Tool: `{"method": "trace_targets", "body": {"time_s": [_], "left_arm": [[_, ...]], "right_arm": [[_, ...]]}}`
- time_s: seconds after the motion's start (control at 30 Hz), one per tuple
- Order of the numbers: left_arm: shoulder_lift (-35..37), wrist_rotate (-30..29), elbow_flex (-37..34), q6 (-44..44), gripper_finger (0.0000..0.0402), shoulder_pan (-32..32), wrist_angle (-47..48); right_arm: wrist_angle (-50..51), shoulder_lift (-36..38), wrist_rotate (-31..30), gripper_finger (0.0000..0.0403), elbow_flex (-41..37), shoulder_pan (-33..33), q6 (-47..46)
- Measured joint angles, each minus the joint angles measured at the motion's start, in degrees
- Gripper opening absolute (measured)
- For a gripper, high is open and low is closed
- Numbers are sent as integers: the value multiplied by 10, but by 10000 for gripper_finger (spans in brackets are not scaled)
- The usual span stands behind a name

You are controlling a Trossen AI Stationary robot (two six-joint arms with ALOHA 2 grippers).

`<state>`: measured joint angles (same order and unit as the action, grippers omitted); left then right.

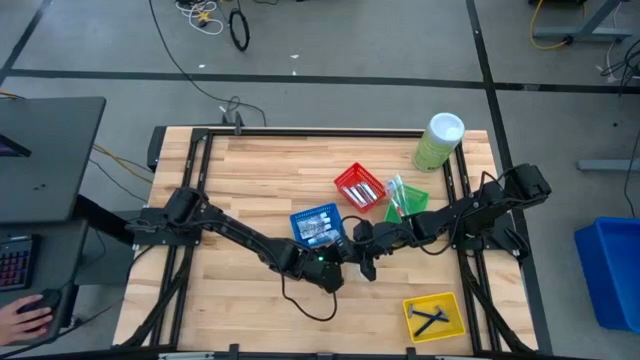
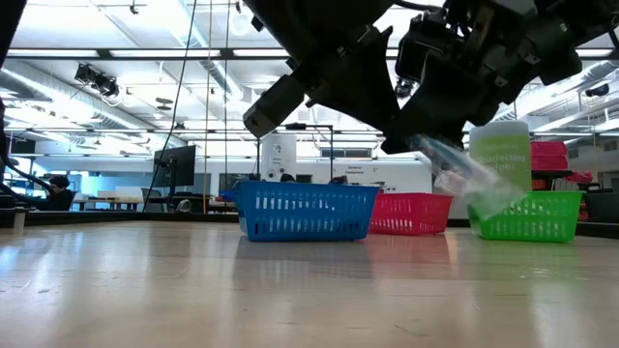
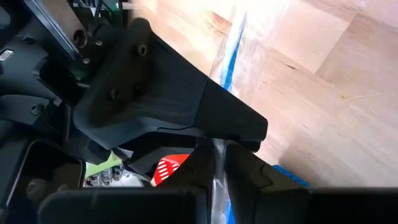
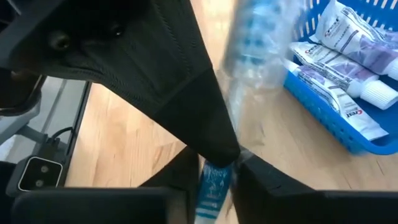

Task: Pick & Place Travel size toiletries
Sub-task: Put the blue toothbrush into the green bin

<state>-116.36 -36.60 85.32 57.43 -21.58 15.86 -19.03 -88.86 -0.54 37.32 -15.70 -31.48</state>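
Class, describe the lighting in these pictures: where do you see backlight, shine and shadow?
Low view: ceiling lights behind leave both arms as dark shapes, and the table shines. High view: even light, little shadow where the left tool and right tool meet mid-table. Right wrist view: the toothbrush wrapper glints.

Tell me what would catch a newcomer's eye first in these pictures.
The two dark arms meet mid-table, the left gripper and right gripper close together just in front of the blue basket. Each wrist view shows a clear-wrapped toothbrush pinched between that arm's fingers. Behind them stand the red basket, the green basket and the pale-green cylinder.
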Motion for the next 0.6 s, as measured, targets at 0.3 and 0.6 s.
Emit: {"method": "trace_targets", "body": {"time_s": [0.3, 0.6], "left_arm": [[0, 2, 0, -64, 50, 0, 1], [0, -4, 0, -96, 91, 0, 0]], "right_arm": [[1, 0, 0, 53, 0, 0, 0], [2, 0, -21, 54, 0, 9, -52]]}}
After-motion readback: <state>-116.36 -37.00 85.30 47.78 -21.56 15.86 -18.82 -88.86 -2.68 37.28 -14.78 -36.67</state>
